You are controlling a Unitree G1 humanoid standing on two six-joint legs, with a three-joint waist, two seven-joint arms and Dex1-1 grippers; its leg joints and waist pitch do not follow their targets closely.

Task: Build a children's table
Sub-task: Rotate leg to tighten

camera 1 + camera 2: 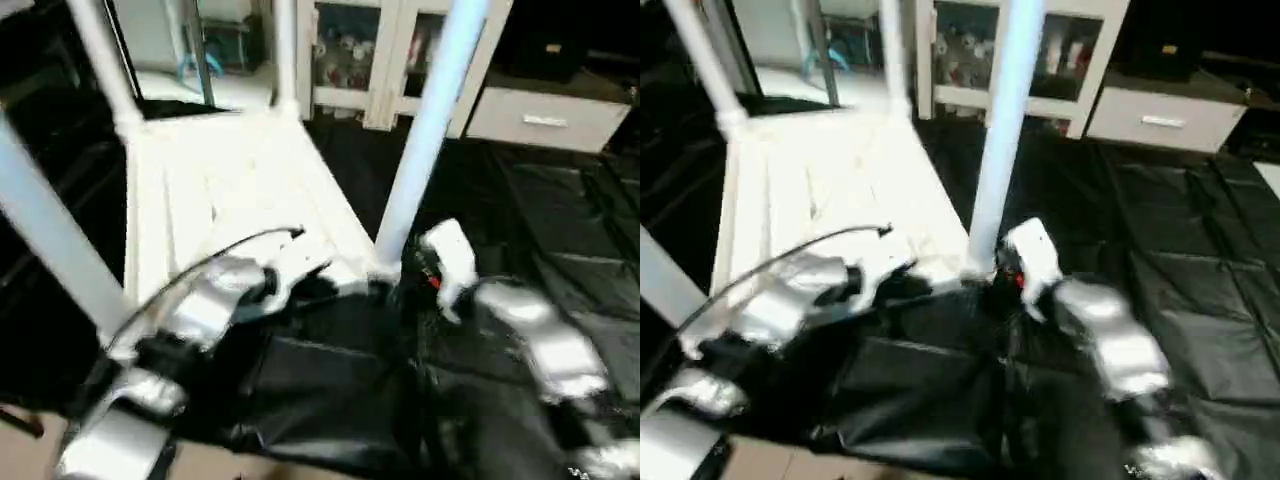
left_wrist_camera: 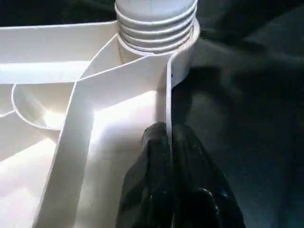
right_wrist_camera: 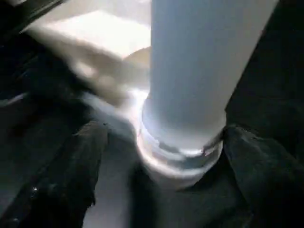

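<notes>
Straddling the foot of the near right leg (image 3: 190, 85), the right gripper (image 3: 161, 166) has its two fingers (image 3: 71, 175) spread wide, one on each side of the tube and neither visibly pressing on it, so the leg stands between them released rather than grasped. That leg's long axis runs straight up from its corner socket (image 2: 183, 52), roughly square to the direction the fingers point; its thread bands still show above the socket rim, which suggests it is not yet screwed fully home. A further turn would need these fingers to close across the tube just above the socket, and the right arm is plainly the nearer one for that. The left gripper (image 2: 171, 175) has its fingers closed on the thin outer rim of the table top (image 1: 240, 170), one on each side of it, just beside the same corner, which reads as steadying it. The top lies upside down, ribs upward, on a black sheet (image 1: 1200, 260) over the floor, with the other legs (image 1: 100, 60) upright at their corners. A white cabinet (image 1: 390, 50) stands behind.
</notes>
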